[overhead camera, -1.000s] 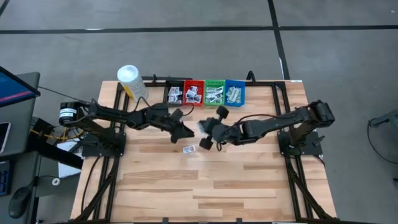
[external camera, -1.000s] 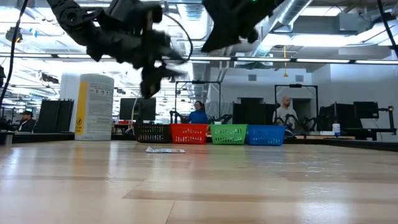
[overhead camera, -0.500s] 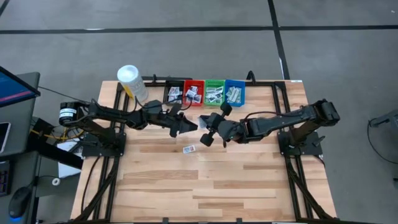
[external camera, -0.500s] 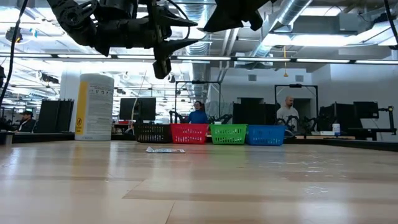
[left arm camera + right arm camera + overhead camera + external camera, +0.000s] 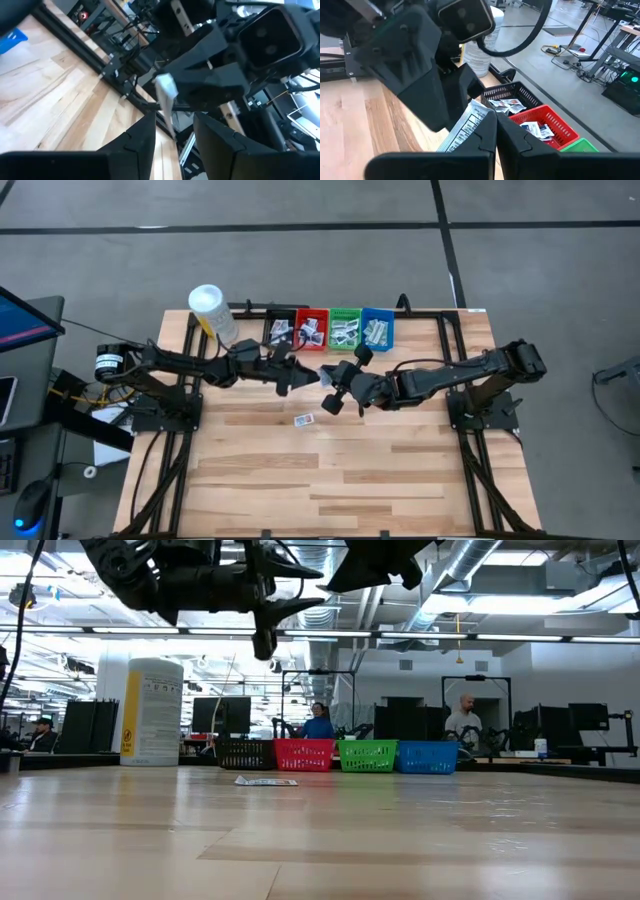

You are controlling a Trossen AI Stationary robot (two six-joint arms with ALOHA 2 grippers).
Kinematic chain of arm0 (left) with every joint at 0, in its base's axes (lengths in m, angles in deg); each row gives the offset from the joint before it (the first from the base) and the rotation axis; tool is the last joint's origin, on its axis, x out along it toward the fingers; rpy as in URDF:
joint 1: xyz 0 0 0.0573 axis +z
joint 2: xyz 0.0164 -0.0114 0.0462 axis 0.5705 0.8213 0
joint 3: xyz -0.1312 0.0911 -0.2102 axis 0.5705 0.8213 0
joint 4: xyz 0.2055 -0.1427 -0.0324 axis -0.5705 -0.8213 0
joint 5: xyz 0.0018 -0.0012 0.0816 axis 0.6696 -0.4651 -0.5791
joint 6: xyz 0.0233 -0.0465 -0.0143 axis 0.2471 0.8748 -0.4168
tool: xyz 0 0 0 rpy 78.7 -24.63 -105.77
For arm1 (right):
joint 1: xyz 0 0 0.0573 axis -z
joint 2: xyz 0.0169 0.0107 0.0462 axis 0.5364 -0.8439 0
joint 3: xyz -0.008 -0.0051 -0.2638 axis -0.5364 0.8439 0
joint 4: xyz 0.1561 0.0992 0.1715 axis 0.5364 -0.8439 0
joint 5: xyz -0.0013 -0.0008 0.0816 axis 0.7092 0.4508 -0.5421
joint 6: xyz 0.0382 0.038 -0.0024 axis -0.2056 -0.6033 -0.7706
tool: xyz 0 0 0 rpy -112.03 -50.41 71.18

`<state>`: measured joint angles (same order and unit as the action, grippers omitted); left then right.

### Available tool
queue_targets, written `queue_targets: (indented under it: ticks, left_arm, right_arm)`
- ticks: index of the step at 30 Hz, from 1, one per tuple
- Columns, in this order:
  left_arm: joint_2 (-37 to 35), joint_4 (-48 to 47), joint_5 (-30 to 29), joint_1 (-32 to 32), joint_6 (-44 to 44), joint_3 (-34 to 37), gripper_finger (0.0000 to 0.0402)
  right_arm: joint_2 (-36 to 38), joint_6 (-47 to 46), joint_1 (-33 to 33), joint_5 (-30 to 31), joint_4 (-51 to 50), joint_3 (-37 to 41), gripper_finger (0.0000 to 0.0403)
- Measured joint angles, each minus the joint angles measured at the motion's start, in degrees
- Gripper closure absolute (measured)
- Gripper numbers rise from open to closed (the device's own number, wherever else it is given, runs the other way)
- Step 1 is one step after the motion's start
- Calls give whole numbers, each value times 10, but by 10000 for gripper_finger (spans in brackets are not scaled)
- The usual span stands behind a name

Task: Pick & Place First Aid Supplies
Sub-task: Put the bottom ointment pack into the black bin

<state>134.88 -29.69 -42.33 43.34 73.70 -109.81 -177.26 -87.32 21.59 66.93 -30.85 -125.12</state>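
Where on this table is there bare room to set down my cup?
The whole near half of the table, below the lone packet, is bare wood. It is crowded at the far edge: bottle, four bins, and both hands meeting at mid-table.

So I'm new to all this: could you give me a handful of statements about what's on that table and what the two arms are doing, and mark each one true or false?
1. The right tool is pinching a white packet. True.
2. The left tool is shut tight. False: its fingers stand apart, facing the packet the right tool holds.
3. Four bins stand in a row: black bin, red bin, green bin, blue bin. True.
4. The bins are all empty. False: each holds packets.
5. One loose packet lies on the wooden table. True.
6. The yellow bottle lies on its side. False: it stands upright, as the low view shows.
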Motion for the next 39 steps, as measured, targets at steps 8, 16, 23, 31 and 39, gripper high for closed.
queue_targets:
  ticks: [8, 16, 23, 31, 39]
  left_arm:
    - [0, -1, -6, 0, -18, -14, 268]
    - [19, -1, -6, 0, -16, -15, 268]
    - [48, 3, -9, 2, 15, -14, 268]
    - [48, 33, -15, 2, -5, -14, 272]
    - [48, 35, -15, 2, -6, -14, 331]
  right_arm:
    - [0, 0, 0, 0, 2, 0, 403]
    - [0, 0, 0, 0, 11, 0, 403]
    - [0, 0, 0, 0, 19, 0, 403]
    - [0, 0, -4, 0, 19, 0, 403]
    - [0, 0, -3, -15, 19, 0, 403]
